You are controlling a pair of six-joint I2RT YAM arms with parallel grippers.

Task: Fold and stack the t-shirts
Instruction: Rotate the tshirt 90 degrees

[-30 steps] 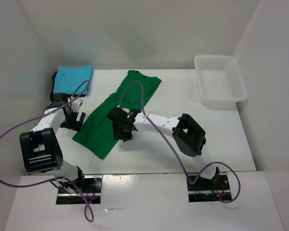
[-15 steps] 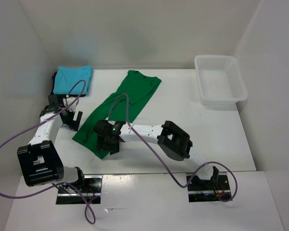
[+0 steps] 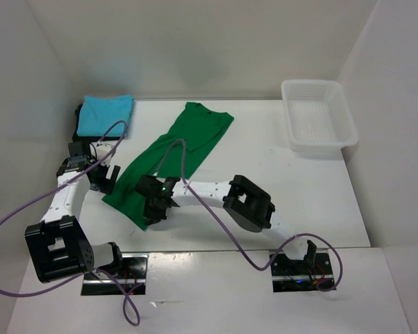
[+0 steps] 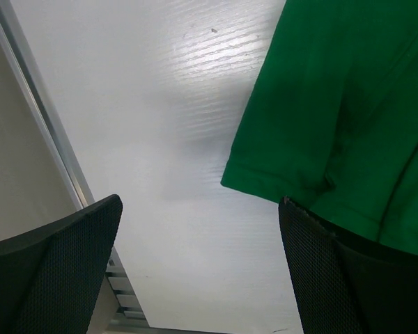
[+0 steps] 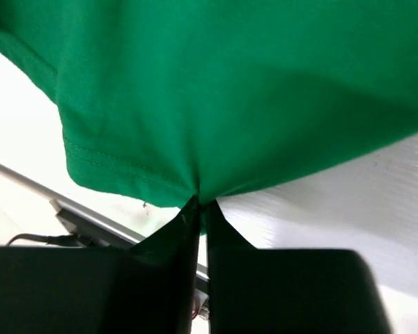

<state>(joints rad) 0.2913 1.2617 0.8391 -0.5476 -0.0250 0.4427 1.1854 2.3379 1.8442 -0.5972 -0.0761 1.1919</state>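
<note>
The green t-shirt (image 3: pixel 173 154) lies flat in a long diagonal band across the table; its cloth fills the top of the right wrist view (image 5: pixel 230 83). My right gripper (image 3: pixel 152 206) is shut on its near hem, the cloth bunched between the fingertips (image 5: pixel 200 206). My left gripper (image 3: pixel 102 178) stands open at the shirt's left edge, over bare table (image 4: pixel 202 278), with its right finger (image 4: pixel 355 278) over the green t-shirt's corner (image 4: pixel 348 104). The turquoise t-shirt (image 3: pixel 106 114) lies folded at the back left on a black t-shirt (image 3: pixel 79 118), of which only a sliver shows.
A white mesh basket (image 3: pixel 318 115) stands at the back right. White walls close in the table on the left, back and right. A metal rail (image 4: pixel 49 146) runs along the table edge beside my left gripper. Purple cables loop over both arms.
My right gripper has slid down the green shirt toward the near left and shut on its hem. The left gripper has drifted slightly left and stayed open.
</note>
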